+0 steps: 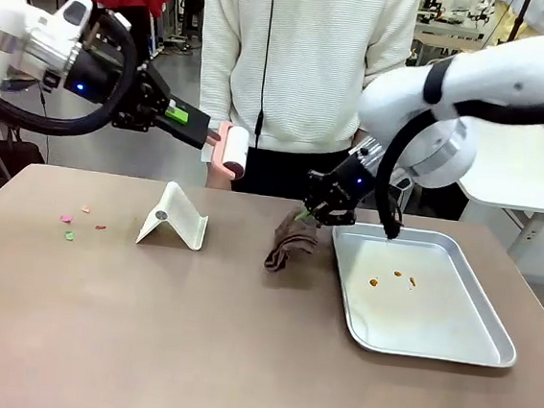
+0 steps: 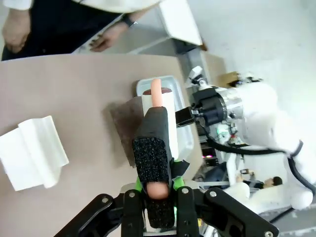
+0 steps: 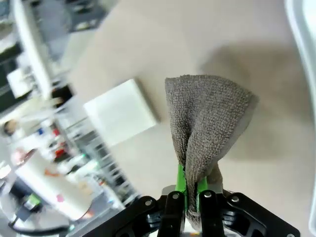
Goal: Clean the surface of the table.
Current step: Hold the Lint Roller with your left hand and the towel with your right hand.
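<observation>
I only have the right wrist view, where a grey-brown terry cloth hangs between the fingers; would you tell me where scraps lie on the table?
Observer: A few small pink, green and orange scraps lie on the brownish-taupe table, toward the robot's left, past the white folded stand.
Operator: Thank you. Is anything in the metal tray?
Observer: Yes, a few orange crumbs lie in the shallow silver metal tray.
Operator: And what is the left arm doing?
Observer: The left arm's fingers are shut on a lint roller with a pink handle and white roll, held above the table's far edge.
</observation>
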Controlling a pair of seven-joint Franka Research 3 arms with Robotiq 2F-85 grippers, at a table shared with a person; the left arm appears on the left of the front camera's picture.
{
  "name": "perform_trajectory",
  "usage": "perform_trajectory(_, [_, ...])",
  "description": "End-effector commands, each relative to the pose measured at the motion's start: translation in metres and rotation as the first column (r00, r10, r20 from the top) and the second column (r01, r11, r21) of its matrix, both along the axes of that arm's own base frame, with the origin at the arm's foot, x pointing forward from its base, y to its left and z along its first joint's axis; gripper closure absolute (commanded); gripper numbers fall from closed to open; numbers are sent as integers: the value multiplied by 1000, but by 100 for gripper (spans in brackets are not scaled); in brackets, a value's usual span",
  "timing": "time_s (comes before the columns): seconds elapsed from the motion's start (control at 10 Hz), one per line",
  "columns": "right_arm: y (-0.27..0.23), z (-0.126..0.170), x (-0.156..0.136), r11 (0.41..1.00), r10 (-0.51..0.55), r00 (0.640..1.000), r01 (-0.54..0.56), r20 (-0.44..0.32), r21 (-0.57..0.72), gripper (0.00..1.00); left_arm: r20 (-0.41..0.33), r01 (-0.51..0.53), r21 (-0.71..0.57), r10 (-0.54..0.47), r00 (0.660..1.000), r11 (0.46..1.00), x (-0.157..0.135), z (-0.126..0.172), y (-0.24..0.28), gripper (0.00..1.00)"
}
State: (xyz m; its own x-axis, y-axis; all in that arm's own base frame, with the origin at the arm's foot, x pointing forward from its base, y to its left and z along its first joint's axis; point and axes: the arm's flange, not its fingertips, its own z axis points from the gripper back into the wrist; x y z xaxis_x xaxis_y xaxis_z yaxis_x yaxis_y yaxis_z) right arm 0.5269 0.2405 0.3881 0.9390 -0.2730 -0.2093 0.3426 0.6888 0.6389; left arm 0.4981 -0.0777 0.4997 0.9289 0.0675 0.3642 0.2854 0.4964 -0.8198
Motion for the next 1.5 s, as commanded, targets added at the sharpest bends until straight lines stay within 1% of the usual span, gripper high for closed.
perform_trajectory(0.0, [-49, 16, -38, 958, 54, 998, -62, 34, 281, 98, 30, 60, -55, -59, 998, 997, -30, -1, 38, 100])
perform_trajectory(0.1, [-67, 31, -59, 931, 74, 992, -107, 105, 350, 98, 37, 89, -26, -88, 995, 996, -47, 3, 64, 100])
perform_trajectory(0.2, [-84, 42, -80, 906, 109, 983, -158, 145, 392, 98, 25, 93, -43, -92, 995, 995, -64, 7, 94, 100])
perform_trajectory(0.3, [-102, 49, -101, 887, 119, 979, -180, 165, 425, 98, 26, 54, -92, -52, 998, 994, -84, 10, 125, 100])
perform_trajectory(0.4, [-127, 54, -121, 880, 105, 975, -184, 198, 438, 98, 33, -15, -154, 21, 999, 988, -106, 10, 159, 100])
perform_trajectory(0.5, [-166, 58, -136, 876, 18, 978, -115, 207, 469, 98, 14, -38, -206, 41, 999, 978, -132, 6, 196, 100])
perform_trajectory(0.6, [-206, 62, -147, 862, -27, 978, -83, 208, 500, 98, -3, -73, -217, 74, 997, 974, -153, -2, 226, 100])
perform_trajectory(0.7, [-246, 67, -158, 844, -78, 970, -58, 229, 533, 98, 0, -62, -235, 64, 998, 970, -171, -16, 256, 100])
perform_trajectory(0.8, [-283, 70, -169, 816, -88, 959, -86, 270, 572, 98, 5, -63, -216, 66, 998, 974, -185, -33, 281, 100])
perform_trajectory(0.9, [-324, 66, -172, 803, -189, 951, 7, 243, 597, 98, -7, -87, -263, 88, 996, 961, -195, -56, 316, 100])
perform_trajectory(1.0, [-343, 59, -171, 821, -260, 930, 72, 258, 566, 98, 25, -69, -316, 81, 996, 946, -198, -70, 332, 100])
perform_trajectory(1.1, [-353, 51, -172, 828, -328, 898, 124, 292, 547, 98, 43, -38, -372, 59, 997, 927, -194, -84, 345, 100])
perform_trajectory(1.2, [-361, 44, -174, 825, -348, 886, 134, 307, 549, 98, 25, -54, -403, 70, 997, 914, -189, -96, 350, 100])
perform_trajectory(1.3, [-364, 37, -176, 812, -362, 874, 126, 323, 570, 98, 42, -77, -434, 106, 993, 898, -189, -102, 352, 100])
perform_trajectory(1.4, [-360, 32, -175, 804, -403, 858, 164, 320, 572, 98, -5, -129, -447, 142, 990, 885, -185, -106, 351, 100])
